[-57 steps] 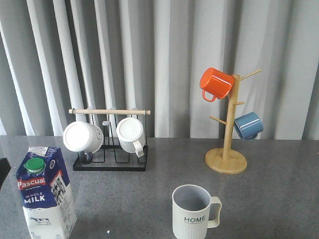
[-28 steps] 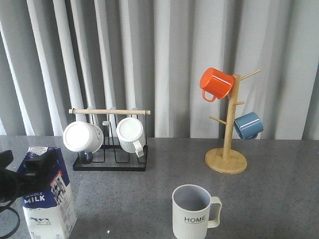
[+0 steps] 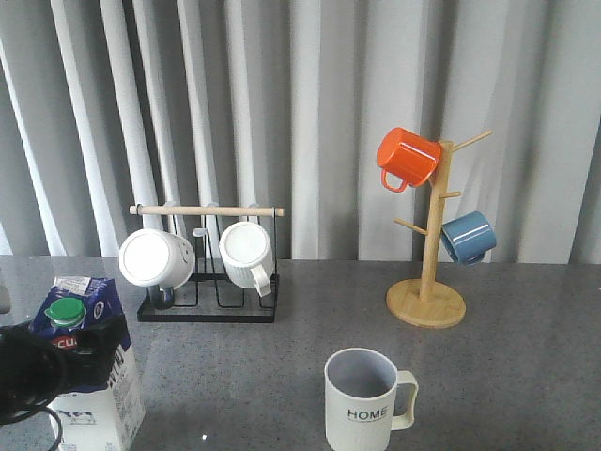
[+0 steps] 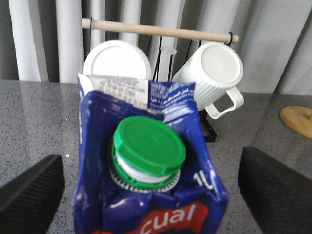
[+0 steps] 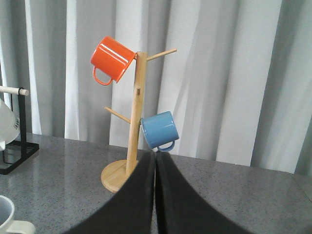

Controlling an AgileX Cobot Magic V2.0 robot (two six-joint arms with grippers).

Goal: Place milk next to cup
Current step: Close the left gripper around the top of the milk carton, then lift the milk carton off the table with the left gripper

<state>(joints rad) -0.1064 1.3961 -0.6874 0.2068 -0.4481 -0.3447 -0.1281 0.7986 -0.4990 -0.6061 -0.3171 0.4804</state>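
Observation:
The milk (image 3: 94, 376), a blue-and-white carton with a green cap (image 4: 148, 146), stands upright at the table's front left. My left gripper (image 3: 89, 343) is open at the carton's upper part. Its two black fingers (image 4: 31, 190) flank the carton, with table showing in the gap on each side. The cup (image 3: 362, 399), off-white with "HOME" lettering and its handle to the right, stands at the front centre, well right of the milk. My right gripper (image 5: 155, 165) is shut with nothing in it, and the cup's rim (image 5: 6, 214) shows at the corner of its view.
A black wire rack with a wooden bar (image 3: 207, 282) holds two white mugs (image 3: 155, 258) behind the milk. A wooden mug tree (image 3: 427, 301) at the back right carries an orange mug (image 3: 407, 157) and a blue mug (image 3: 468, 237). Grey curtains hang behind the table.
My left arm has come in from the left and now sits lower around the carton, so the green cap shows again. The carton, the cup and the right arm have not moved.

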